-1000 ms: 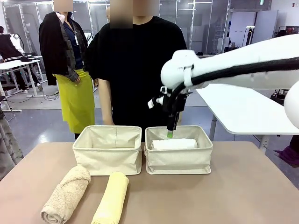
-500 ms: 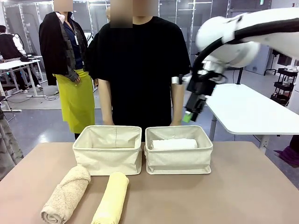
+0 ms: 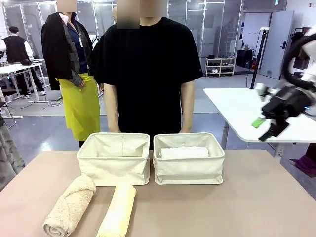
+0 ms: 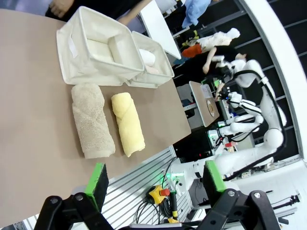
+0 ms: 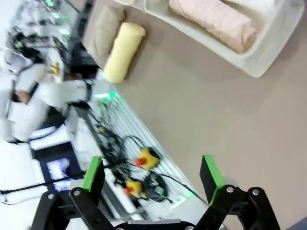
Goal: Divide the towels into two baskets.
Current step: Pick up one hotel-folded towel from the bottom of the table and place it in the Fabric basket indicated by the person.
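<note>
Brown tabletop (image 3: 256, 197) spreads across my front view, with a person (image 3: 148, 74) in a black shirt standing at its far edge just behind two cream canvas baskets set side by side. From what I can see, the job looks about half done. The right basket (image 3: 189, 170) already holds the white towel (image 3: 183, 152), and my right wrist camera shows the pinkish cream towel (image 5: 213, 21) lying in that same basket beside it. The left basket (image 3: 114, 165) looks empty as far as I can see into it. Two rolls are left on the table in front of it: the tan towel (image 3: 69, 205), shaggy and lying at a slant near the front left, and the pale yellow towel (image 3: 118, 210) just beside it, closer to the middle. My right gripper (image 3: 264, 129) is raised off to the right side, well apart from both baskets, its jaws spread wide with nothing between the green pads. My left gripper (image 4: 156, 179) hangs high over the near edge, jaws likewise wide and holding nothing, looking down on both loose rolls. I judge what remains is to carry those two towels into the left basket, and the left arm seems better placed for it.
</note>
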